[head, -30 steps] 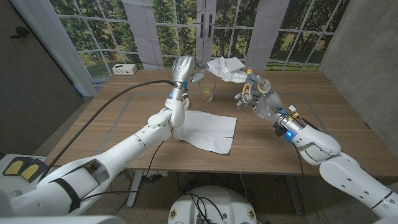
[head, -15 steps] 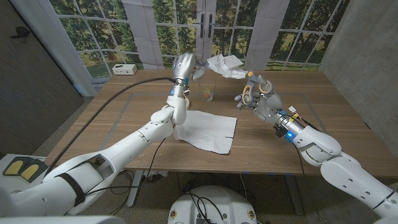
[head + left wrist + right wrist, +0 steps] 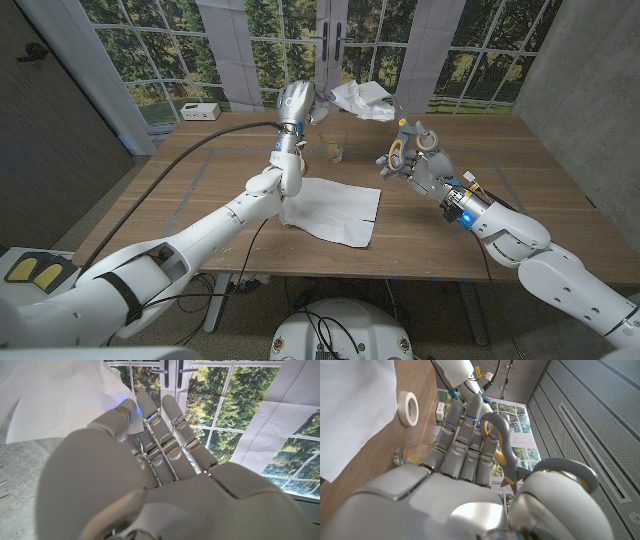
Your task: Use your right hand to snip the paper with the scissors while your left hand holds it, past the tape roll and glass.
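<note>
My left hand is raised above the table's far middle and pinches a crumpled white paper, which hangs in the air to its right. In the left wrist view the paper sits between the thumb and fingers of that hand. My right hand hovers right of centre and grips grey scissors with yellow-lined handles, blades pointing toward the paper. The scissors lie across the fingers of the right hand. A small glass stands below the paper. The tape roll lies near the glass.
A flat white sheet lies on the wooden table near the front middle, also seen as the sheet in the right wrist view. A black cable runs over the table's left part. A white box sits at the far left.
My left hand has lifted the paper a little higher and farther back. The right hand with the scissors has barely moved.
</note>
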{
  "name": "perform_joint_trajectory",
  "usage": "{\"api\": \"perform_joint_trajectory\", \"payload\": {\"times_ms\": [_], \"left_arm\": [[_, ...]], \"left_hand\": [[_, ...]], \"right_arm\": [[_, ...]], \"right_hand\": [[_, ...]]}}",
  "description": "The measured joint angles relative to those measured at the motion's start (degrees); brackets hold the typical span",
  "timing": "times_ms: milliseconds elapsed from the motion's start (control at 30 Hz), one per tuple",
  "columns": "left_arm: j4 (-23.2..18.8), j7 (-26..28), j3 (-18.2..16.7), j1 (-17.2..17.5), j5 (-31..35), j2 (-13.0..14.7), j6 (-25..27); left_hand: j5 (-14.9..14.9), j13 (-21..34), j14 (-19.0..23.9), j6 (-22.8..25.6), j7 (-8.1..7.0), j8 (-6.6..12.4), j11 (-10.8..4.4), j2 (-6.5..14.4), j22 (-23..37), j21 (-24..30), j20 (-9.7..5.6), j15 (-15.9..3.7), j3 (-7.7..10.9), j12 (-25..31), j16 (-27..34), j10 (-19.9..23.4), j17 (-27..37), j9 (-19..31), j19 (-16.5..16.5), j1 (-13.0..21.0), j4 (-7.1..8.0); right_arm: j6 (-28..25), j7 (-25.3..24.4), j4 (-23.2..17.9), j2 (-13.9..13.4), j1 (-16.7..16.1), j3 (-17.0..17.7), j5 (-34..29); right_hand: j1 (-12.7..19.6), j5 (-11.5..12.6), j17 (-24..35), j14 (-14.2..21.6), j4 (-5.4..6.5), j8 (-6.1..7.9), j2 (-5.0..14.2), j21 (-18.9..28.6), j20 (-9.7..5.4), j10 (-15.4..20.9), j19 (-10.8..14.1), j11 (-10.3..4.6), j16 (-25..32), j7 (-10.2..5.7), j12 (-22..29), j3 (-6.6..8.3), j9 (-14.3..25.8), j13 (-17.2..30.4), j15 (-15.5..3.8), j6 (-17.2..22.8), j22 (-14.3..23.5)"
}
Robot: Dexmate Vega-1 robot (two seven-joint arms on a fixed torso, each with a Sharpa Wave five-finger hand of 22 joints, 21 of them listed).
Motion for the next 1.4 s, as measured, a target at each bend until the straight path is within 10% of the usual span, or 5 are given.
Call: {"api": "perform_joint_trajectory", "payload": {"times_ms": [1400], "left_arm": [[15.03, 8.69, 0.25, -4.53, 10.68, -7.39, -2.75]], "left_hand": [[1.22, 0.0, -0.73, -1.02, -0.21, 0.0, -0.38, 0.09, 0.17, 0.35, 0.2, 0.31, 0.31, -0.21, -0.26, -0.37, 0.29, 1.14, -0.59, -1.29, 0.31]], "right_arm": [[-10.38, -2.0, -6.11, -8.07, -2.23, 4.7, 1.8]], "right_hand": [[-0.33, 1.48, -1.59, -1.12, -0.55, -1.36, 1.28, -2.28, -0.29, -1.28, 0.93, 1.28, -1.08, 0.53, -1.79, -1.5, -1.63, -0.8, 1.11, -1.74, 0.13]]}}
